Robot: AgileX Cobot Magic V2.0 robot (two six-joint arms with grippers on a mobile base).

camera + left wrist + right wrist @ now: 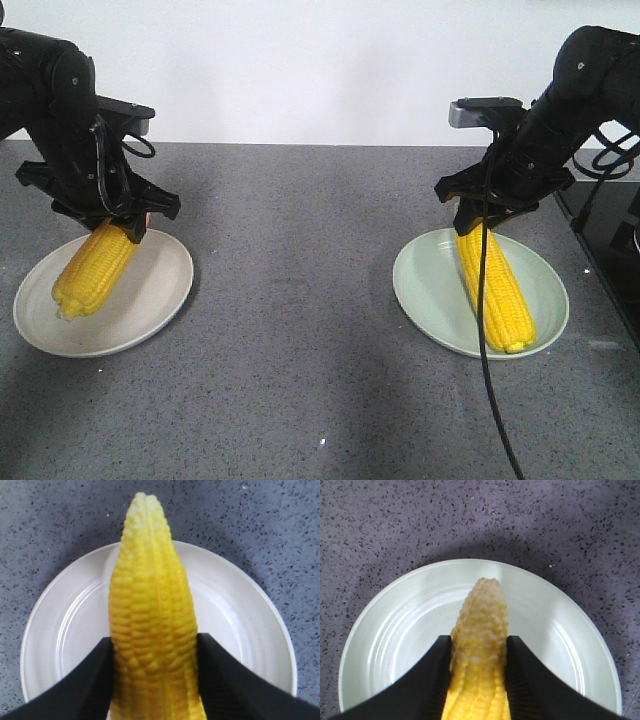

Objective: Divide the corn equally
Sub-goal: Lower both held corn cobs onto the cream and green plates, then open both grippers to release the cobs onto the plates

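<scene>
One corn cob (95,270) slants down over a white plate (160,270), its pale tip low at the plate's near-left side. My left gripper (125,218) is shut on its thick upper end. In the left wrist view the corn (150,605) sits between both black fingers (90,685) above the white plate (60,630). A second corn cob (497,290) lies along a pale green plate (430,280). My right gripper (480,215) is shut on its narrow far end. In the right wrist view the cob's pale tip (482,610) pokes out past the fingers (425,680) over the green plate (395,640).
Both plates stand on a grey speckled counter (300,330) with a white wall behind. A black cable (485,380) hangs from the right arm across the green plate. A dark glossy surface (610,240) borders the counter at the far right.
</scene>
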